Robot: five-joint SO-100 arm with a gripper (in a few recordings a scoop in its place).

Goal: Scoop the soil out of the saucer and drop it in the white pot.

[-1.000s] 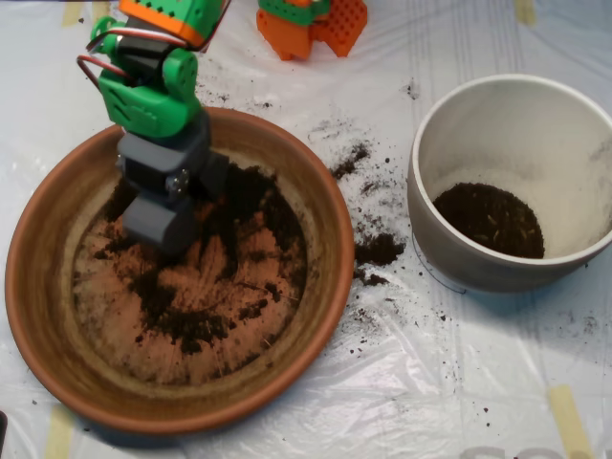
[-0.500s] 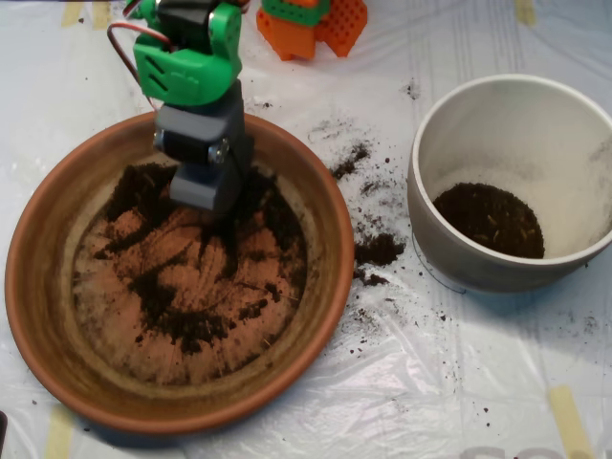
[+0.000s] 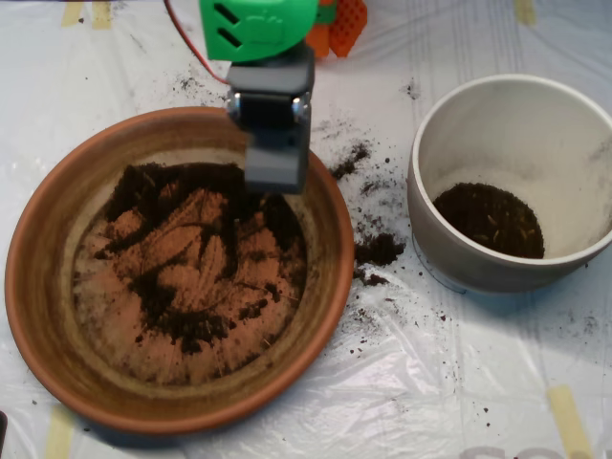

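The grey clamshell scoop hangs over the upper right part of the large, shallow terracotta saucer, below a green arm housing. Whether its shells are parted or closed cannot be told from above.

The dark, crumbly potting soil lies below and to the left of the scoop as a thin, broken smear, thickest in a band just left of the scoop and in a small patch lower down. More soil already sits in the round off-white ceramic pot, well to the scoop's right. Spilled crumbs lie on the clear plastic sheet between the two vessels.

The soil looks light, loose and easily shed. It is probably best gathered where it lies deepest, with the shells closing fully beneath it.
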